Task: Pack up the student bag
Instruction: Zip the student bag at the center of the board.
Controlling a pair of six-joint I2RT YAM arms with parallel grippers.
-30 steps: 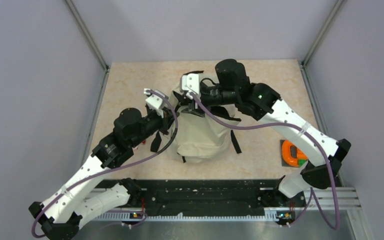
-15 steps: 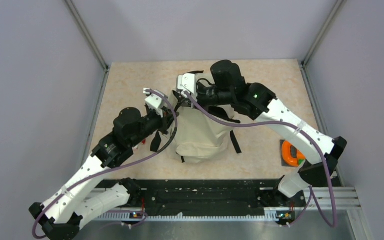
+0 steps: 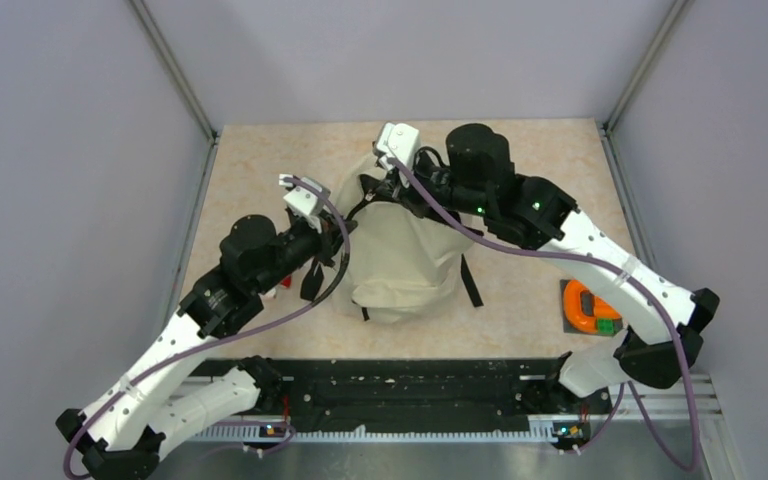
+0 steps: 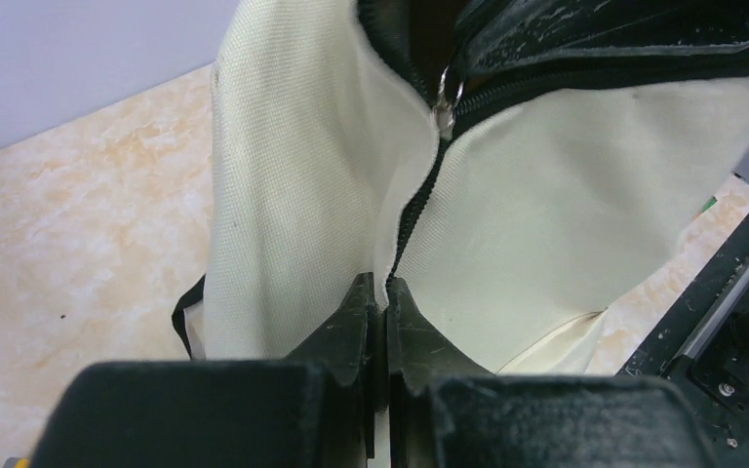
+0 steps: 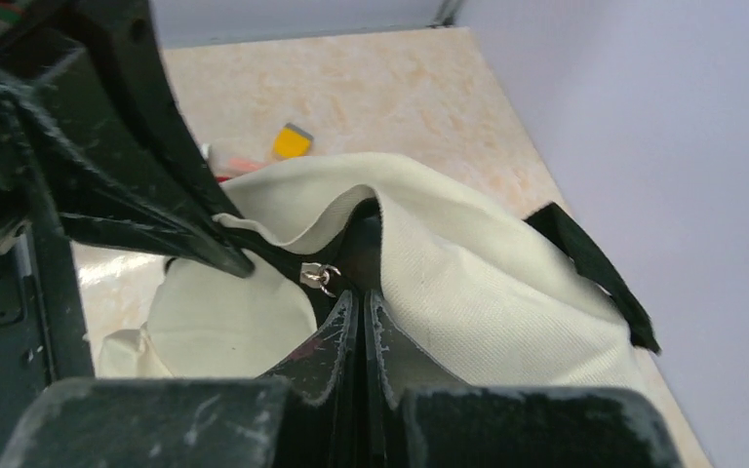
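Note:
The student bag (image 3: pixel 400 262), cream fabric with black straps, lies mid-table between both arms. My left gripper (image 3: pixel 343 228) is at its left side. In the left wrist view this gripper (image 4: pixel 383 290) is shut on the bag's cream fabric right beside the black zip, below the metal zip pull (image 4: pixel 444 115). My right gripper (image 3: pixel 376 186) is at the bag's far top edge. In the right wrist view it (image 5: pixel 361 295) is shut on the dark zip rim of the bag (image 5: pixel 468 273), just right of the zip pull (image 5: pixel 318 276). The mouth gapes dark between the two grips.
An orange object (image 3: pixel 588 306) lies on a grey pad at the right edge. A small yellow item (image 5: pixel 293 141) and a pink one (image 5: pixel 239 162) lie on the table beyond the bag. Black straps (image 3: pixel 471 284) trail off the bag's right side. Grey walls enclose the table.
My right gripper has shut on the bag's top rim and moved back and right, stretching the bag's top toward the far wall. The left gripper has kept its grip, staying almost still.

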